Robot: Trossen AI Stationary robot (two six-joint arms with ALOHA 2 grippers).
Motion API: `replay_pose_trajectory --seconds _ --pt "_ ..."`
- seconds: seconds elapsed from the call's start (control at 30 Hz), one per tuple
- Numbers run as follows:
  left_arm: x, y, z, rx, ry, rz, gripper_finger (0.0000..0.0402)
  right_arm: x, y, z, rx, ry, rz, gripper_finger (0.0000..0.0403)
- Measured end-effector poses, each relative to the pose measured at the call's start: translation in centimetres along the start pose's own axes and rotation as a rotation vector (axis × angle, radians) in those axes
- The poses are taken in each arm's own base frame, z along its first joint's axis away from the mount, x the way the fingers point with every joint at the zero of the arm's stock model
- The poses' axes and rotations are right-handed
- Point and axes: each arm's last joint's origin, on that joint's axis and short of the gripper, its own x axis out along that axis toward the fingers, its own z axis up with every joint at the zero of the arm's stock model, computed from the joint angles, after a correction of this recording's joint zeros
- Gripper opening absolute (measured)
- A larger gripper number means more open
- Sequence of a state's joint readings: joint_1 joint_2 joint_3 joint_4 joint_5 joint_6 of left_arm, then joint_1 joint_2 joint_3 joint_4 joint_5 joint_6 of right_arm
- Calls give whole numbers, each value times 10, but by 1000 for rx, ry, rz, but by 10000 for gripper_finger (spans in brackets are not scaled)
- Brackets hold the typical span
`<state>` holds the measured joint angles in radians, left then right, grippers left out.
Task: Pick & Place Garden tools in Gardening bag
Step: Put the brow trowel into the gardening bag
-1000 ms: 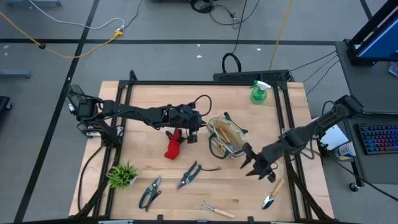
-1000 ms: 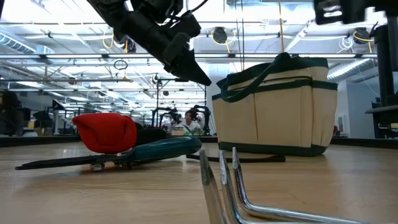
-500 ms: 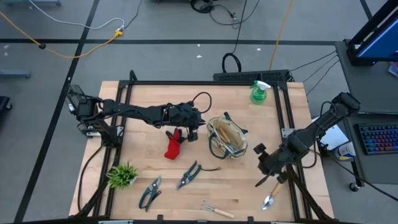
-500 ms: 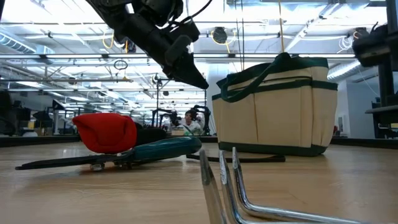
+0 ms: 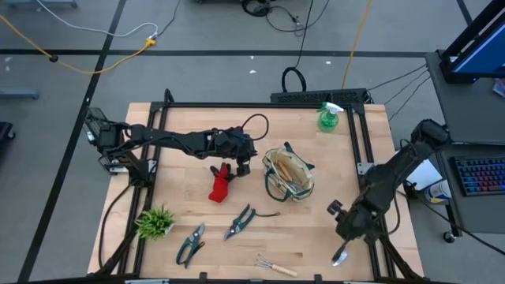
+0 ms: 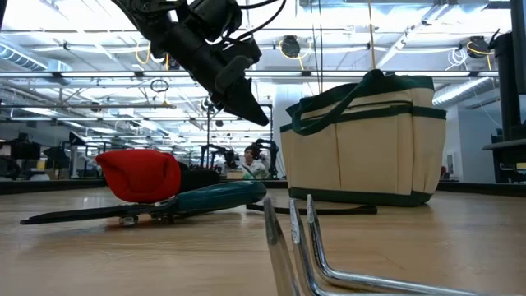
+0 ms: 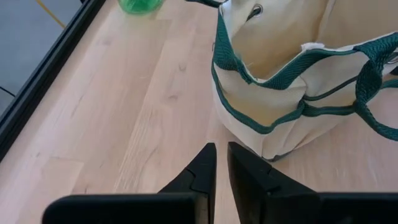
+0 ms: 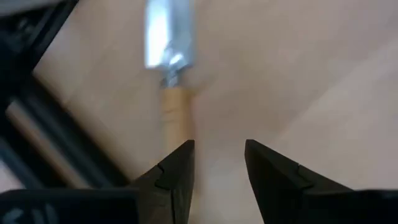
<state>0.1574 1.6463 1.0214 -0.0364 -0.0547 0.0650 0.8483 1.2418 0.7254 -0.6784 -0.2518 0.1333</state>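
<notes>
The cream gardening bag [image 5: 288, 175] with green trim stands upright mid-table, its mouth facing up. My left gripper [image 5: 245, 166] hovers just left of the bag [image 7: 292, 74] and above the red glove [image 5: 221, 185]; its fingers are nearly together with nothing between them. My right gripper [image 5: 347, 229] is open and points down over a wooden-handled trowel [image 8: 177, 115] near the table's near right corner. The handle runs under one finger, and the blade [image 5: 341, 254] shows beyond the gripper. I see no touch.
Two pruning shears [image 5: 239, 222] [image 5: 190, 243] and a hand rake [image 5: 274, 266] lie near the front edge. A spiky plant tuft [image 5: 155, 222] sits front left, and a green spray bottle [image 5: 328, 117] stands at the back right. A black frame rail [image 5: 371, 158] runs along the right side.
My right gripper has swung from beside the bag toward the table's near edge and come down. It has tipped to point steeply downward and now stands over the trowel's handle. The tools and the bag lie as before.
</notes>
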Motion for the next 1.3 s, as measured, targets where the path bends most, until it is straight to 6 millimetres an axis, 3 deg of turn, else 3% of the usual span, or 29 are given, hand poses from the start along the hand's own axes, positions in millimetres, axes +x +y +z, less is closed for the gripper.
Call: replay_pose_trajectory --seconds 0.3,0.8,0.97,1.17,1.3 --pt "0 0 0 1 0 -1 47 23 16 2 131 92 69 134" --pt "0 0 0 8 -3 -1 47 56 16 2 -23 192 -54 134" --pt "0 0 1 6 -4 -1 47 54 13 3 -11 157 -151 118" --pt "0 0 1 6 -5 -2 47 51 7 5 6 131 -184 60" --pt "0 0 1 5 -5 -2 47 50 3 8 26 104 -192 58"
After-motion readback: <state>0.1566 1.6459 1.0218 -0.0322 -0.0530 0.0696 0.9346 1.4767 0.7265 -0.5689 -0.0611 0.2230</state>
